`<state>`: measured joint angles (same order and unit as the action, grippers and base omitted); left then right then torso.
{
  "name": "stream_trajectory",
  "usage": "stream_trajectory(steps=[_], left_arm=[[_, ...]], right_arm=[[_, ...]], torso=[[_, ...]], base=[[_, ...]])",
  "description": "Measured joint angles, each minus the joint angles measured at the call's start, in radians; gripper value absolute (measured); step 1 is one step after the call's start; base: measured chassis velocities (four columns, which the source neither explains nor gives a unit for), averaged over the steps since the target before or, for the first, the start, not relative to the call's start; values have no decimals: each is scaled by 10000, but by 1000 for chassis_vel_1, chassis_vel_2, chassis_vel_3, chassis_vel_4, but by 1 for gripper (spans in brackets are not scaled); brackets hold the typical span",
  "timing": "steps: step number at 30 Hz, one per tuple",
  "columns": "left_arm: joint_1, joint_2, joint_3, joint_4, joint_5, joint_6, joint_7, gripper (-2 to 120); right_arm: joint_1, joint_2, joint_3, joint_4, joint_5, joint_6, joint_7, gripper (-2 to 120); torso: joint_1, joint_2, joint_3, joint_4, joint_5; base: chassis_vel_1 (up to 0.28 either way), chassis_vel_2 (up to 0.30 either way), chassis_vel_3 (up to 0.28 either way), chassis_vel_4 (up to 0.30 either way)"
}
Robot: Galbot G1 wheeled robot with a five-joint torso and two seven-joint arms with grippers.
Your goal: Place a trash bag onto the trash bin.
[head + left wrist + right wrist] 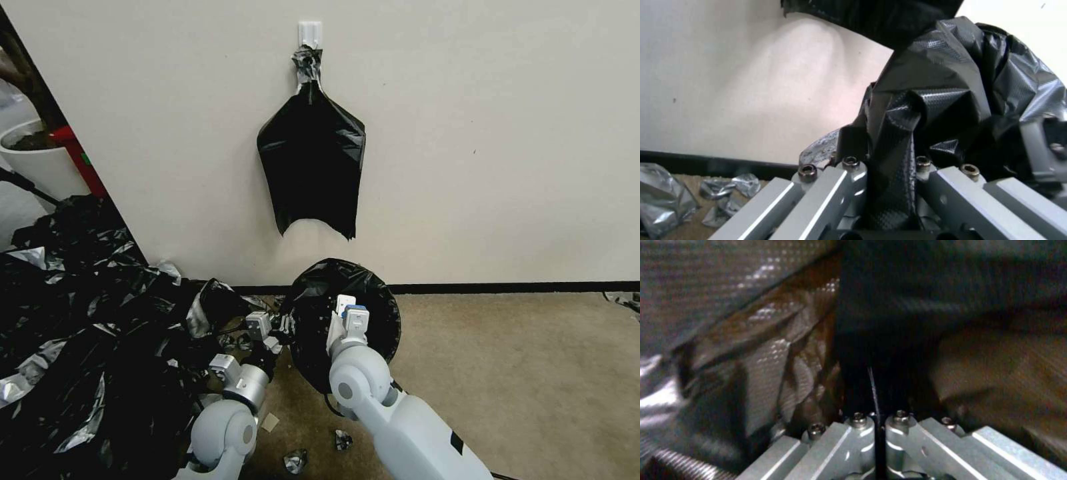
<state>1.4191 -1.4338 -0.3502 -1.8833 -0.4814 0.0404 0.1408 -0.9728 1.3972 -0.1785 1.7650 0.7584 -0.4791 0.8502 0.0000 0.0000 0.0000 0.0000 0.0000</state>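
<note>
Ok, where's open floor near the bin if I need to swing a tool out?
Open carpet lies to the robot's right of the bin, up to the baseboard. The left is crowded: the plastic heap reaches almost to the bin, with the left tool between them. Foil wads litter the floor near the arms.
</note>
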Motion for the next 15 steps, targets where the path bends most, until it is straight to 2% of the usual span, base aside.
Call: stream_trajectory(steps=[15], left_arm=[[41,-4,142,-103,2,-18,168,5]], right_arm=[[262,58,218,-906,-519,-125,9,0]], torso=[[0,0,0,0,1]], base=[[0,0,0,0]])
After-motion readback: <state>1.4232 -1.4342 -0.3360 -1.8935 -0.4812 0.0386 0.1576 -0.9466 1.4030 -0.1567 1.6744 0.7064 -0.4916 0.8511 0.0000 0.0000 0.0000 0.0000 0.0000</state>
